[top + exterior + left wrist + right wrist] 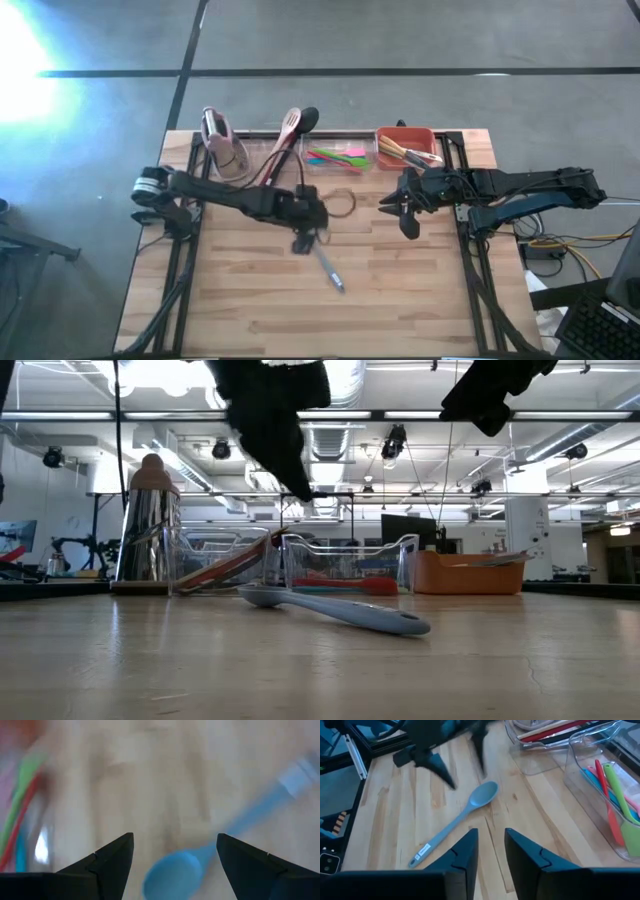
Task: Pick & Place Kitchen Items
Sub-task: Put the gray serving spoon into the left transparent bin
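A pale blue spoon (330, 271) lies flat on the wooden table (420, 300), its bowl (485, 794) toward the far left and its handle toward the near right. My left gripper (175, 850) hangs open just above the spoon's bowl (172, 872), one finger on either side, clear of it; the low view shows the left gripper (285, 455) above the spoon (340, 610). My right gripper (491, 852) waits in the air at the table's right, its fingers a little apart with nothing between them.
Along the far edge stand a pink-topped metal canister, a clear bin (275, 160) with a wooden spatula and a black ladle leaning out, a clear bin (338, 157) of pink, green and blue utensils, and a red-orange bin (405, 147). A thin loop (343, 203) of cable hangs by the left gripper.
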